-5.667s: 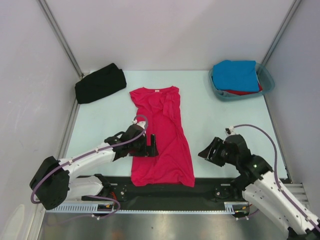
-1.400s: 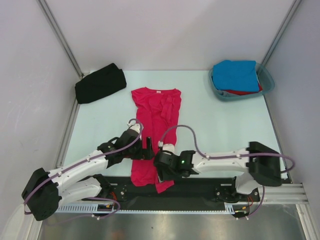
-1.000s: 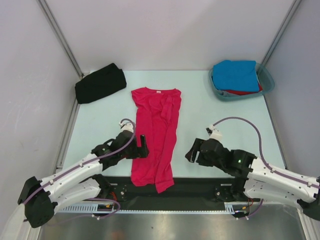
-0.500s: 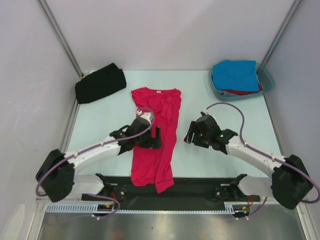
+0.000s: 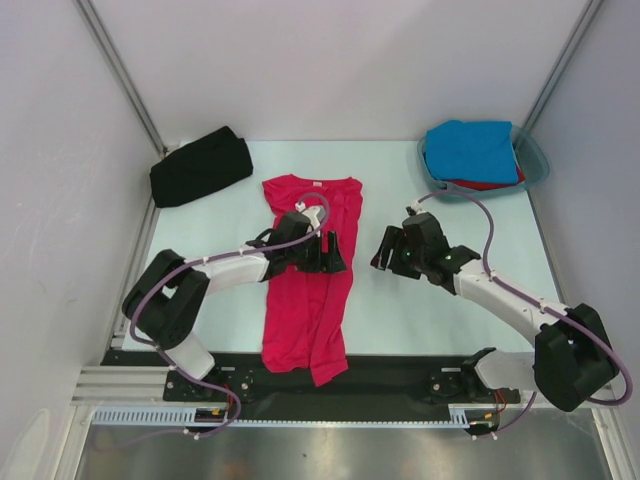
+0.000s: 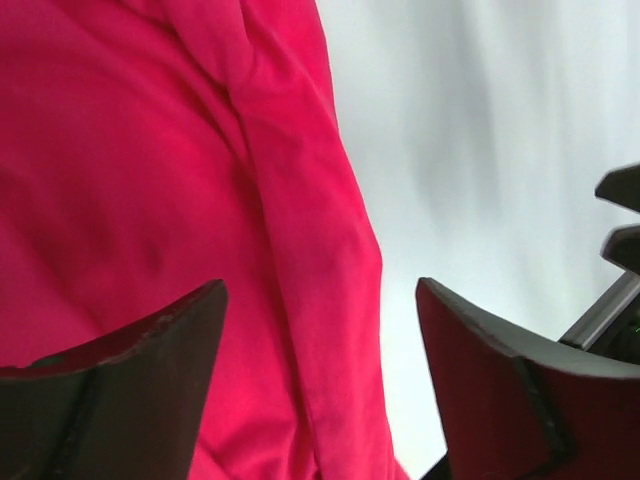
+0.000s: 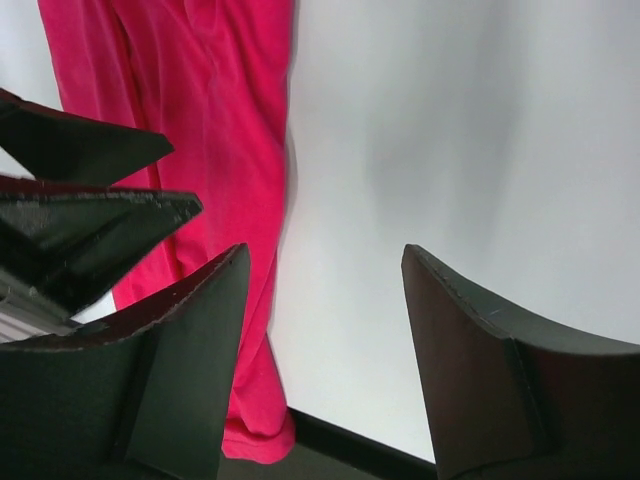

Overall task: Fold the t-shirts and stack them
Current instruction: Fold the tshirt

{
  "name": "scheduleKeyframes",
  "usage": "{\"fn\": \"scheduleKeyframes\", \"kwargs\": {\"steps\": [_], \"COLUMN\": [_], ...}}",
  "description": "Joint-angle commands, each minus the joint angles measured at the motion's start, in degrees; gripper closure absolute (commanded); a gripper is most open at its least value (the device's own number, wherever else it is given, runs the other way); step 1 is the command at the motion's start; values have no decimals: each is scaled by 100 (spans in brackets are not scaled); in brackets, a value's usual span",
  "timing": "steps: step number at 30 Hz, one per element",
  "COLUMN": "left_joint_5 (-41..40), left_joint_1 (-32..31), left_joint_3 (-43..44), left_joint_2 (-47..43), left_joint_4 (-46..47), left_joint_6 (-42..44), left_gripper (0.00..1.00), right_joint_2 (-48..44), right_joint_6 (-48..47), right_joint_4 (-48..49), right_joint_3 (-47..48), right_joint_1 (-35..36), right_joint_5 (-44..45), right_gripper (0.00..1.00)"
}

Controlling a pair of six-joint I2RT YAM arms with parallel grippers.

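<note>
The crimson-pink t-shirt [image 5: 312, 270] lies lengthwise on the table, folded narrow, with its white neck label at the far end and its hem over the near black edge. It also shows in the left wrist view [image 6: 160, 200] and the right wrist view [image 7: 215, 130]. My left gripper [image 5: 331, 254] is open and empty, low over the shirt's right edge. My right gripper [image 5: 384, 249] is open and empty over bare table just right of the shirt. The black t-shirt [image 5: 200, 166] lies folded at the back left. The bright blue t-shirt [image 5: 470, 150] lies on the red t-shirt [image 5: 488, 184] in the tub.
A translucent teal tub [image 5: 533, 158] stands at the back right corner. Grey walls and metal posts close in the table's sides and back. A black strip [image 5: 400, 372] runs along the table's near edge.
The shirt's right side has been folded over, making it narrower. Both grippers have since moved away from the near edge toward the shirt's neck end, and both are open.
</note>
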Motion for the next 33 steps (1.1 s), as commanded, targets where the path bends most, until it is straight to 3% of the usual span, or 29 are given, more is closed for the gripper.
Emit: {"fn": "scheduleKeyframes", "kwargs": {"steps": [1,7,16,23,28,33], "left_joint_5": [603,858,990,560,94,190], "left_joint_1": [212,256,256,247,247,256], "left_joint_3": [168,405,344,361,449,546], "left_joint_2": [202,535,844,844,738,861], "left_joint_4": [847,935,1058,777,426,390], "left_joint_6": [-217,-349,-455,-306,-130,-77], "left_gripper": [19,37,41,41,33,37], "right_joint_2": [-248,-310,-345,-328,-310,-266], "right_joint_6": [-203,-326,-343,-361,-361,-352], "right_joint_4": [9,-105,-149,-158,-96,-79], "right_joint_3": [78,60,7,-10,-54,-81], "right_joint_1": [-179,-443,-619,-646,-646,-654], "right_joint_5": [-177,-291,-344,-406,-458,-485], "right_gripper": [33,33,33,33,33,33]}}
